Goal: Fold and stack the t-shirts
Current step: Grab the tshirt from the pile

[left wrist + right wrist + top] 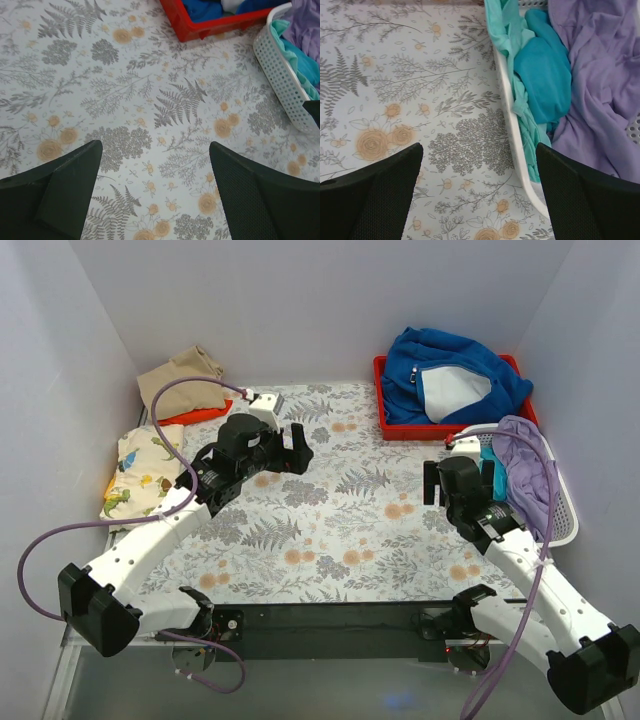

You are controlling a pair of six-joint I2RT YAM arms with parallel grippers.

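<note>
- Three t-shirts sit in the white basket [280, 80]: lavender t-shirt [605, 85], teal t-shirt [545, 75] and mint t-shirt [506, 25], all just right of your right jaws, which gape wide and hold nothing.
- Your right arm is far nearer; the teal one runs lengthwise along the basket rim.
- Your left jaws also stand wide, empty, over the table [150, 75].
- Three more lie at the left edge: tan t-shirt [180, 375], orange t-shirt [197, 415], dinosaur-print t-shirt [145, 470].
- One blue fleece [450, 365] fills one red tray [385, 425].

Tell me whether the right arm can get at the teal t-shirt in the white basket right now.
Probably yes. The right pincer hangs open at the rim of the basket, and the teal t-shirt lies uncovered just inside it; nothing seems to block the way.
</note>
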